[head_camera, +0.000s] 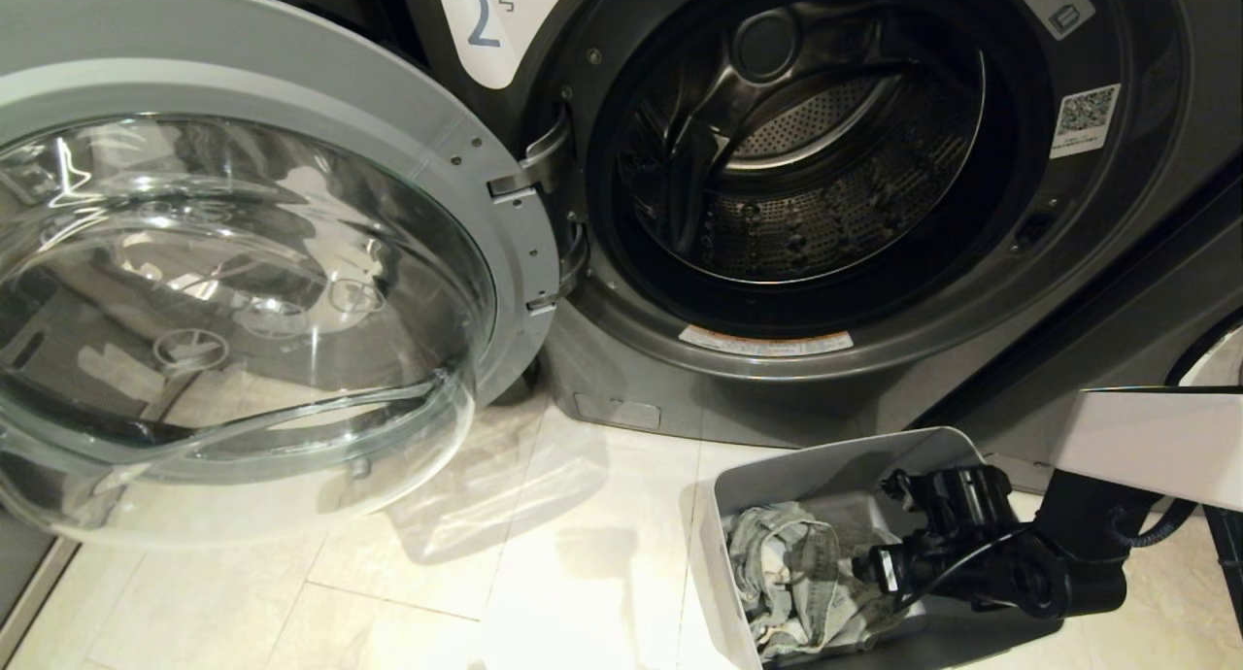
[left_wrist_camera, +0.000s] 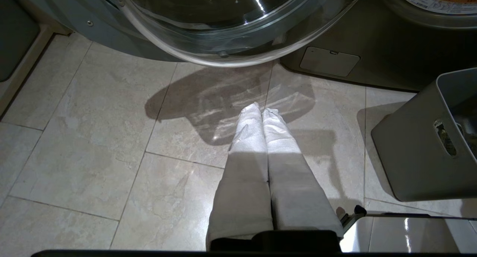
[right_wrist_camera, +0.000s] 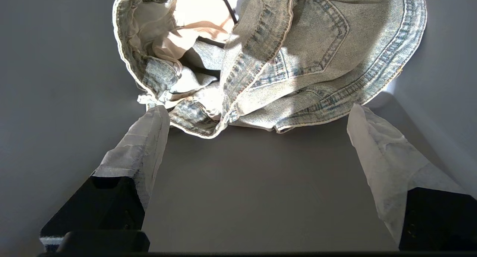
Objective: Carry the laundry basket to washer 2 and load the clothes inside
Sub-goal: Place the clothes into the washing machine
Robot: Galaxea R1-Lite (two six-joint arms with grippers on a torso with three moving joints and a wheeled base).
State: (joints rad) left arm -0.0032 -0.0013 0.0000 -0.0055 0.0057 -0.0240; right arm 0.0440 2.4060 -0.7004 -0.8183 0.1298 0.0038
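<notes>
Reaching pincer: the right gripper (right_wrist_camera: 257, 123), its white-wrapped fingers (right_wrist_camera: 149, 137) spread as wide as they go, is lowered inside the grey plastic rectangular laundry basket (head_camera: 767, 481); nothing is held between them.
Fingertips: they stand on either side of the near edge of the bundle, one tip touching or almost touching the fabric, the other just beside it and close to the basket wall.
Clothes: a crumpled bundle of faded grey-green denim clothes (right_wrist_camera: 283, 59) with a thick stitched waistband, a back pocket and a pale inner lining, lying on the basket's bare floor toward the end away from the pincer.
Right arm: black wrist and white forearm reaching down into the basket from the side away from the open door.
Basket: set on the pale stone-tiled floor (head_camera: 544, 573), just in front of the washer's base, below and a little to the side of the drum opening.
Washer: dark grey front-load washer 2 (head_camera: 1117, 262) with a white label bearing a blue "2"; perforated steel drum (head_camera: 825, 165) bare inside.
Door: chrome-ringed round glass door (head_camera: 243, 301), swung fully open, on the far side of the opening from the basket.
Left gripper (left_wrist_camera: 262, 108): fingers pressed together, holding nothing, hanging over the tiles below the open door, well apart from the basket.
</notes>
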